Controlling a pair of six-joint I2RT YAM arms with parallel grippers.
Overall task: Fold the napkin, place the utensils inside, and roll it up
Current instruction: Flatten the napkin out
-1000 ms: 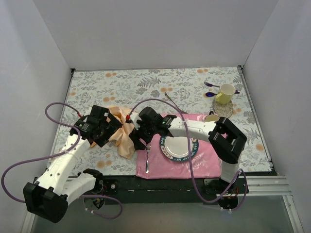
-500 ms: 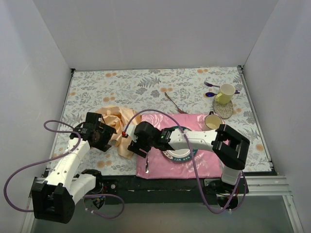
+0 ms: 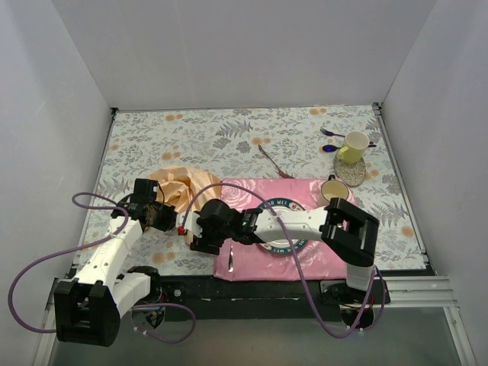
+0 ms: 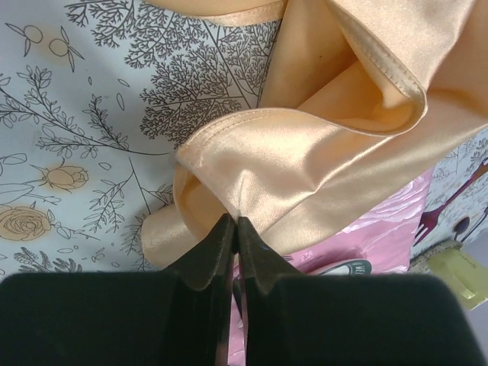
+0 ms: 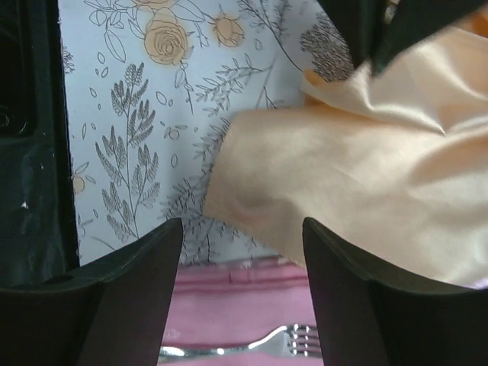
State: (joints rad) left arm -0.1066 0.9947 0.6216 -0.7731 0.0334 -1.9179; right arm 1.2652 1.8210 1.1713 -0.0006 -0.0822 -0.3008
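napkin (image 4: 305, 164) edge pinched between left gripper (image 4: 234, 227) tips

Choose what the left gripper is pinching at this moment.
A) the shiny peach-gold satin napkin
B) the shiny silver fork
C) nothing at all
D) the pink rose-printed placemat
A: in the left wrist view, the left gripper has its jaws closed together on a fold of the shiny peach-gold satin napkin.

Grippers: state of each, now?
Left gripper: closed, pinching the napkin.
Right gripper: open, holding nothing.
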